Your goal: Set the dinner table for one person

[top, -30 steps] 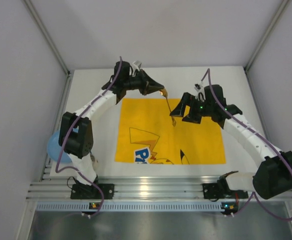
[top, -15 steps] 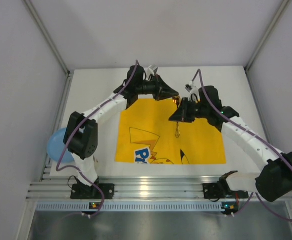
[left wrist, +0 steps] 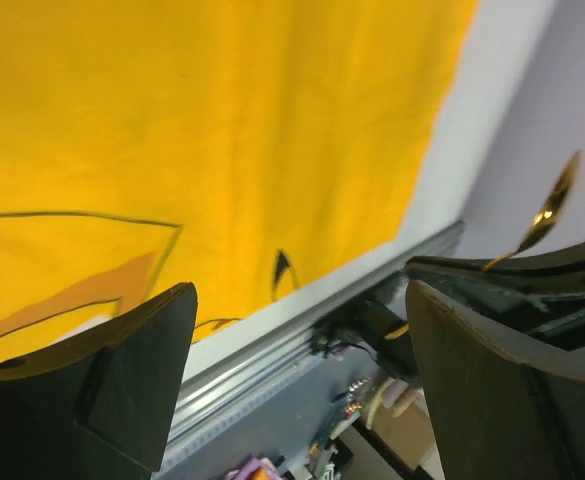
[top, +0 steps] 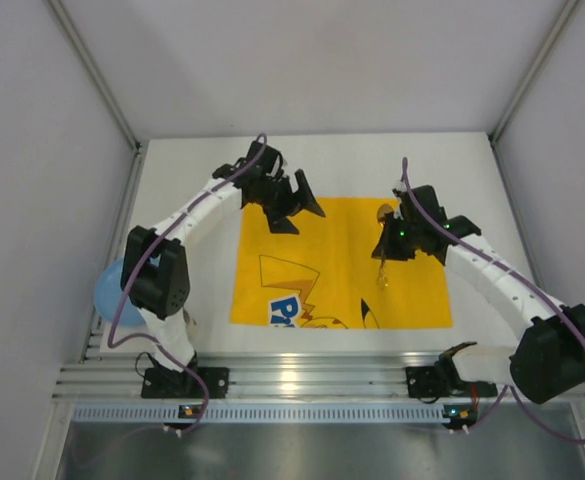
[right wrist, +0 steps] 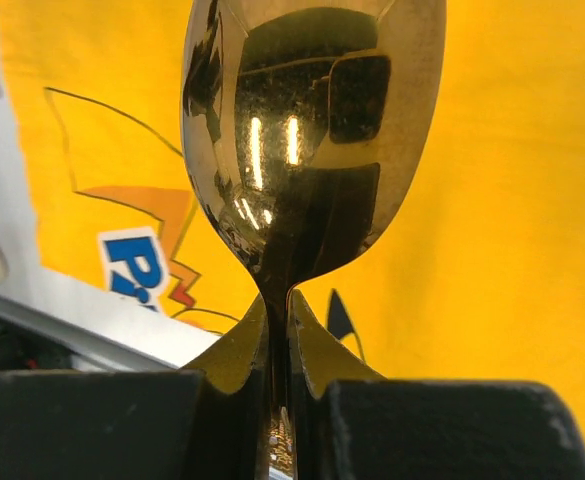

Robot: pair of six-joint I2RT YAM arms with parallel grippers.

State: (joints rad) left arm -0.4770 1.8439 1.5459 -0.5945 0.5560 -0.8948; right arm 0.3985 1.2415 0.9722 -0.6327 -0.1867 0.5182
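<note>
Scanning from the left: a blue dish [top: 105, 290] sits at the left edge of the dinner table [top: 182, 165], partly hidden by the left arm; plate or bowl, cannot tell. The white tabletop spreads under both arms and carries the yellow placemat [top: 342, 265] at its centre.

The left gripper [top: 294, 200] hovers over the mat's far left corner. In the left wrist view its fingers [left wrist: 82, 400] stand wide apart with nothing between them.

The right gripper [top: 392, 240] hangs over the right half of the mat, jaws clamped on the handle of a gold spoon [right wrist: 302, 130]. From above, the spoon [top: 381, 278] dangles bowl-up, clear of the cloth.

Judgement: the step in hand is placing the spoon, so the setting is at an early stage, with the dish not yet on the mat.

The next move calls for lowering the spoon flat near the mat's right side and releasing it there, leaving the centre free for the dish.
</note>
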